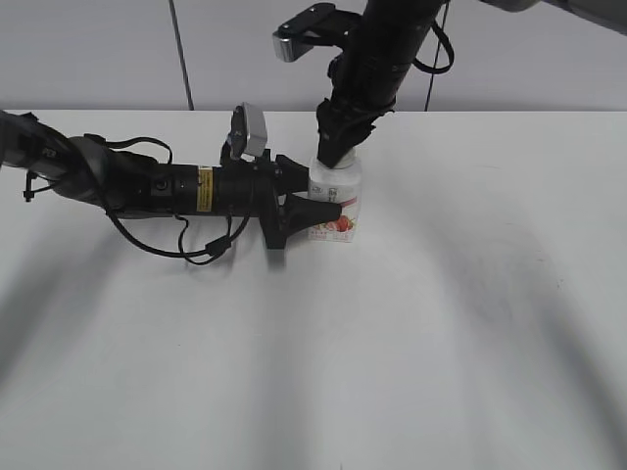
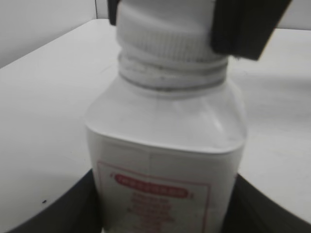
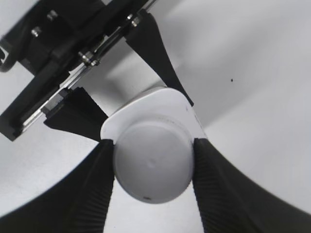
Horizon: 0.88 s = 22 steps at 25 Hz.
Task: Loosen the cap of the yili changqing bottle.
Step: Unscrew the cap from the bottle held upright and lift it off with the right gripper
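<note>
The yili changqing bottle (image 1: 339,204), white with a pink-red strawberry label, stands upright on the white table (image 1: 441,323). My left gripper (image 1: 315,204) comes in level from the left and is shut on the bottle's body (image 2: 167,160). My right gripper (image 1: 335,155) comes down from above and is shut on the white cap (image 3: 153,162), one ribbed finger on each side. The left wrist view shows the ribbed cap (image 2: 165,36) on the neck threads with the right gripper's black fingers beside it.
The left arm's body and cables (image 1: 157,191) lie low across the table's left half. A grey wall (image 1: 98,49) runs behind the table's far edge.
</note>
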Tool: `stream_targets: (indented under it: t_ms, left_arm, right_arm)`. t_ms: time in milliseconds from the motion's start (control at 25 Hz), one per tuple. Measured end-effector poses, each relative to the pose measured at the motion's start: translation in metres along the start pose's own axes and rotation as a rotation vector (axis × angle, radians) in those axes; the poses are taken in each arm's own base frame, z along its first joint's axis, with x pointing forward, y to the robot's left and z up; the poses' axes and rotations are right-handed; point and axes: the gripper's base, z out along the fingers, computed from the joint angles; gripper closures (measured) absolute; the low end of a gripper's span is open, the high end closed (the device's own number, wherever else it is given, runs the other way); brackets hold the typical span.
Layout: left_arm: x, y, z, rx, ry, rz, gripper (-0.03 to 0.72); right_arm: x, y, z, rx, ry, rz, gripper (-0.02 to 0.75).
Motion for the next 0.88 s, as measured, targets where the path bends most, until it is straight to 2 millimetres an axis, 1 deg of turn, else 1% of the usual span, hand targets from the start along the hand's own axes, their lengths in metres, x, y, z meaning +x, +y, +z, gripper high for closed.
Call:
stream_targets:
  t_ms: [160, 240, 600, 880]
  left_arm:
    - [0.0, 0.0, 0.0, -0.001, 0.001, 0.0, 0.287]
    - [0.0, 0.0, 0.0, -0.001, 0.001, 0.0, 0.287]
    - [0.0, 0.0, 0.0, -0.001, 0.001, 0.0, 0.287]
    - [0.0, 0.0, 0.0, -0.003, -0.001, -0.001, 0.288]
  right_arm:
    - [0.0, 0.0, 0.0, 0.001, 0.001, -0.131, 0.346]
    - [0.0, 0.0, 0.0, 0.001, 0.001, -0.165, 0.346]
    - [0.0, 0.0, 0.0, 0.002, 0.0, -0.244, 0.35]
    - [-0.006, -0.001, -0.011, 0.022, -0.024, -0.265, 0.351]
